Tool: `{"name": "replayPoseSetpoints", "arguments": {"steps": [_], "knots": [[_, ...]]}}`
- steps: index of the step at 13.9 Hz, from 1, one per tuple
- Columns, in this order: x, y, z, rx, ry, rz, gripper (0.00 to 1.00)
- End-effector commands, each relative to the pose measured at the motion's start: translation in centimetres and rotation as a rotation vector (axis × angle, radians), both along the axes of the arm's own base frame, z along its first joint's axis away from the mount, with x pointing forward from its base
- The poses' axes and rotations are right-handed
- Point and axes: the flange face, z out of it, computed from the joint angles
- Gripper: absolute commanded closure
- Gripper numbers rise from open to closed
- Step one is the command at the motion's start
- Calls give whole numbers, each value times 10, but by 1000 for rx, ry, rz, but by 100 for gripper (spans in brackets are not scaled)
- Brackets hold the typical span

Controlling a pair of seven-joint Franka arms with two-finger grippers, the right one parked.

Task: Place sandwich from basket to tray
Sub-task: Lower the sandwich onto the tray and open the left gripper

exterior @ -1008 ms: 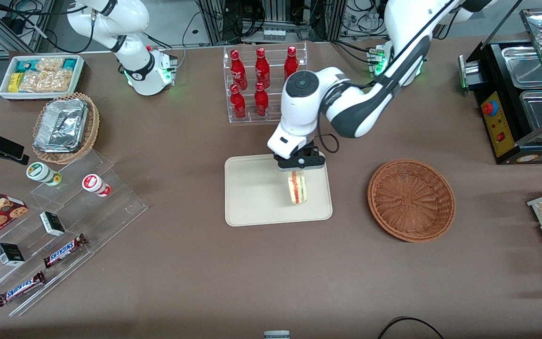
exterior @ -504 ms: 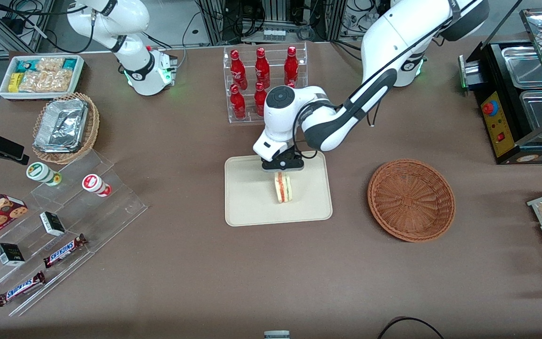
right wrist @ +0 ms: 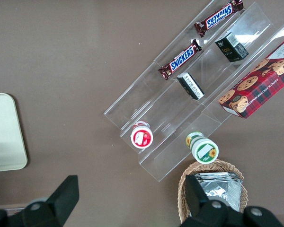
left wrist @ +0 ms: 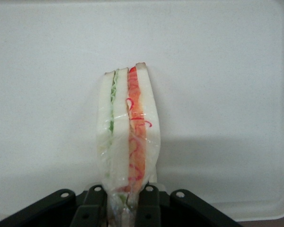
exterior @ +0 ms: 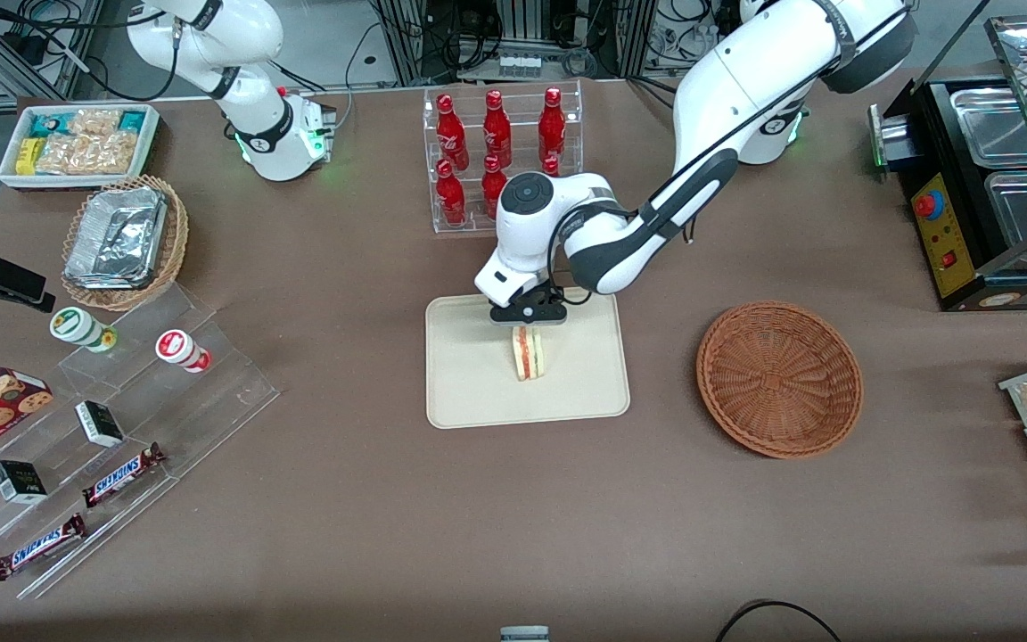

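Observation:
The sandwich (exterior: 528, 353) is a clear-wrapped white wedge with red-orange and green stripes. It stands on edge over the middle of the cream tray (exterior: 469, 392). My left gripper (exterior: 527, 323) is shut on the sandwich's upper end, directly above the tray. In the left wrist view the sandwich (left wrist: 128, 132) sits between the black fingers (left wrist: 149, 205), with the tray (left wrist: 227, 71) close under it. The reddish-brown wicker basket (exterior: 779, 379) sits empty beside the tray, toward the working arm's end of the table.
A clear rack of red bottles (exterior: 497, 156) stands farther from the front camera than the tray. A clear stepped shelf with candy bars (exterior: 117, 473) and a tan basket of foil containers (exterior: 126, 239) lie toward the parked arm's end. A black appliance (exterior: 977, 178) lies toward the working arm's end.
My gripper has moved with the sandwich across the tray toward the parked arm's end and lower, from near the tray's edge to its middle.

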Motion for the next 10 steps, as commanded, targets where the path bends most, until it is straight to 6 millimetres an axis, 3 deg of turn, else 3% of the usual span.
{"name": "replayPoseSetpoints", "arguments": {"steps": [1, 4, 7, 8, 10], "knots": [[10, -5, 14, -10, -43, 16, 0], [19, 2, 50, 34, -84, 41, 0], [23, 12, 105, 58, -130, 87, 0], [24, 16, 133, 60, -126, 118, 0], [42, 31, 168, 96, -120, 157, 0]]}}
